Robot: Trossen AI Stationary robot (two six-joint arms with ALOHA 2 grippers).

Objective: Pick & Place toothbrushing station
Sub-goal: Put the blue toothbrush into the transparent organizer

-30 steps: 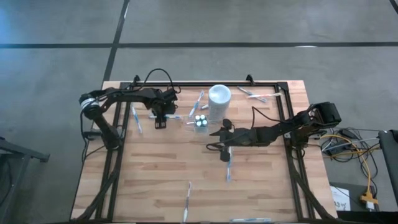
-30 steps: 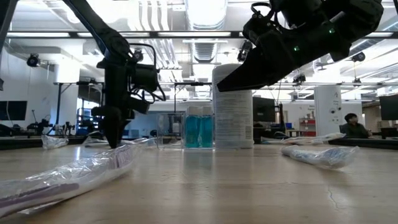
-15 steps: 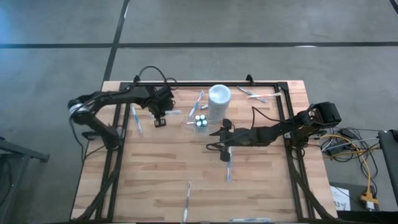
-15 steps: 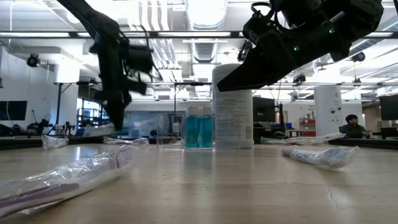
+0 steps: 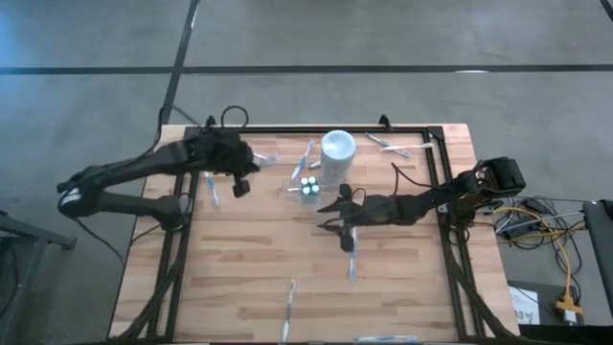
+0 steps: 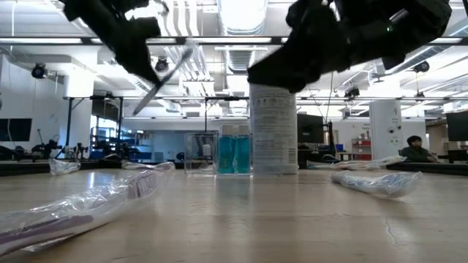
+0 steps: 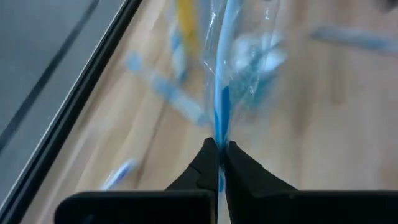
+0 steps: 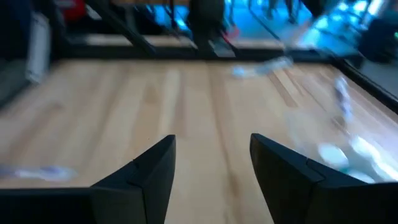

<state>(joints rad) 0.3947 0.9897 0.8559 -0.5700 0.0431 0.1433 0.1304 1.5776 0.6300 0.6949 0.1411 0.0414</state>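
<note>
My left gripper [image 5: 244,165] is high above the table's far left part, shut on a thin blue toothbrush in a clear wrapper [image 7: 221,93], which shows slanted in the low view [image 6: 164,77]. The white cup [image 5: 338,153] stands on its base at the far middle. Beside it stands the clear holder [image 5: 295,184] and the teal white-capped tubes [image 5: 309,187]. My right gripper [image 8: 211,155] hovers open near the cup, above the table's middle [image 5: 337,216], with nothing between its fingers. My left gripper pinches the wrapped toothbrush between its two fingertips [image 7: 208,158], on the blue handle [image 7: 221,127]. Most of the brush and its wrapper stick out beyond the fingertips, along the fingers. The brush is lifted clear of the table and hangs tilted [image 6: 146,98].
More wrapped toothbrushes lie flat on the wooden table: at the far left [image 5: 207,182], left of the cup [image 5: 306,158], far right [image 5: 388,144], middle [image 5: 351,257] and near edge [image 5: 287,309]. A black frame [image 5: 316,127] borders the table.
My left gripper has shut on the wrapped toothbrush that lay left of the clear holder and has risen with it, drawing back a little toward the table's far left. The toothbrush has left the table and now hangs slanted in the air.
</note>
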